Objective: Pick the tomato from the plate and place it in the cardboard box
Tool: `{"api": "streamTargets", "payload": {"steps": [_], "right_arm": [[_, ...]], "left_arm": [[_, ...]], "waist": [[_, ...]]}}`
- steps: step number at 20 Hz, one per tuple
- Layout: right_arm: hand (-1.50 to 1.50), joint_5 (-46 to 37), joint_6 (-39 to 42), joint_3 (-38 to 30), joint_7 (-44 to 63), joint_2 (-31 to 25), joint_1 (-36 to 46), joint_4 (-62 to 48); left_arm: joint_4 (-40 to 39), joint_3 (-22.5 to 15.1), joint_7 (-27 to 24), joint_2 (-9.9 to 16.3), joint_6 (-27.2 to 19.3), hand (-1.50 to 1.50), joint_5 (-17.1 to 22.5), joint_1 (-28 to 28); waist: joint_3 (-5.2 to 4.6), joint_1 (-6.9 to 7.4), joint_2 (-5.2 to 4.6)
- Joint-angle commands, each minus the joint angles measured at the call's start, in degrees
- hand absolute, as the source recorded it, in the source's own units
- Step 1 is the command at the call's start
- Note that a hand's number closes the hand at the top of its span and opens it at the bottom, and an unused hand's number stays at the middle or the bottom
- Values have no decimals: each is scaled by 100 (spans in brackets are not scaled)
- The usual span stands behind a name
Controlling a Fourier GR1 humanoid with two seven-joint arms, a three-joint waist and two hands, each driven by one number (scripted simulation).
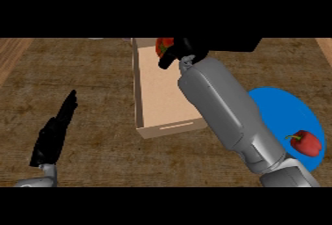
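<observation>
Now the right hand (183, 48) is stretched far forward over the cardboard box (162, 94), near the top of the view, with its grey forearm (224, 114) running diagonally across the box's right wall. Its black fingers are curled round a red, rounded thing that is most likely the tomato (164, 44), though only a small patch of red with a hint of green shows past the fingers, so its shape is hard to judge. That red patch sits above the far end of the box's open interior, about midway between the side walls; whether it touches the box floor cannot be told from this angle. The box stands on the wooden counter (84, 70), long and narrow, its pale inside open to view and its near end wall marked by a slot. To the right, partly hidden under the forearm, lies the blue plate (295, 110), and on its near right part rests a red bell pepper (307, 142) with a green stem. The left hand (53, 134) shows at the lower left, well apart from the box, its fingers straight and close together, pointing away from the robot and holding nothing.
</observation>
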State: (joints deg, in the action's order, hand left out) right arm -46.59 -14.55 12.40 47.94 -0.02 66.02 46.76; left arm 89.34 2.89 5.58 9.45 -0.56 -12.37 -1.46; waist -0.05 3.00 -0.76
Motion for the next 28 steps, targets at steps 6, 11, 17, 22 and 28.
{"api": "streamTargets", "payload": {"steps": [6, 11, 17, 22, 28], "right_arm": [[-150, 965, -1165, -83, -660, 2, 548, -1878], [-150, 1314, -2222, -323, -1275, 1, 454, -2029], [-150, 1661, -3757, -818, -1826, 1, 362, -1535], [-150, 2366, -3999, -1509, -2907, 0, -212, -858], [-150, 2435, -3849, -1723, -2758, -691, -821, 86]], "left_arm": [[-341, -33, -3, -94, -17, 0, -53, -329], [-269, 21, -165, -7, 92, 0, 32, -287], [-310, -36, -20, -72, -8, 0, -92, -274], [41, 166, -17, 57, 9, 0, 31, 74], [202, 203, 99, 13, -134, 0, -48, 178]], "waist": [[1, 24, -16], [2, 153, -52], [9, 7, -13], [15, -144, 31], [9, -360, 116]]}}
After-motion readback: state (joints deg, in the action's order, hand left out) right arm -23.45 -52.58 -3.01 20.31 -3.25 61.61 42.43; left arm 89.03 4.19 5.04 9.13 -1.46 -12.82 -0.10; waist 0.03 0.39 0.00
